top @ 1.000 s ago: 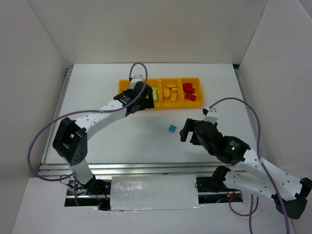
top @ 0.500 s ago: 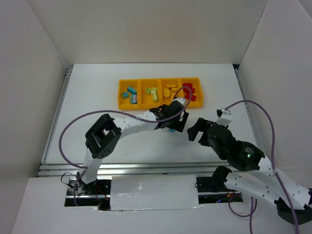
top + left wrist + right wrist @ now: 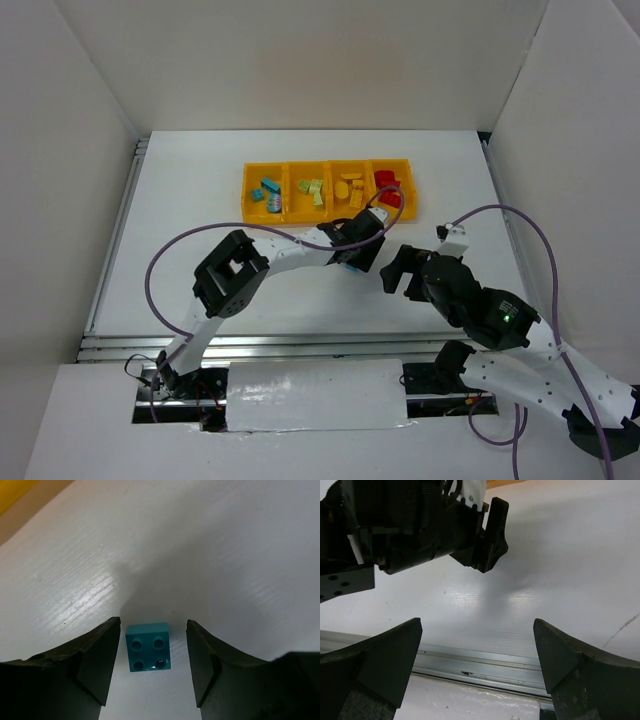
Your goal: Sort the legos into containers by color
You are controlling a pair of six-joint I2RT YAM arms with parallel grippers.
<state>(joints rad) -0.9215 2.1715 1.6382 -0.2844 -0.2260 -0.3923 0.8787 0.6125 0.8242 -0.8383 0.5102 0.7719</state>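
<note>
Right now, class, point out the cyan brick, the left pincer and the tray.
cyan brick [image 3: 148, 646], left wrist view, studded top face.
left pincer [image 3: 153, 627], left wrist view, midway between its fingertips.
tray [image 3: 247, 200], top external view, left wall.

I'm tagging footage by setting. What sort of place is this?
Likely a robotics lab test cell: white panels enclose a table, a cabled left arm and right arm sit at its near edge, and the props are a yellow tray and toy bricks.
</note>
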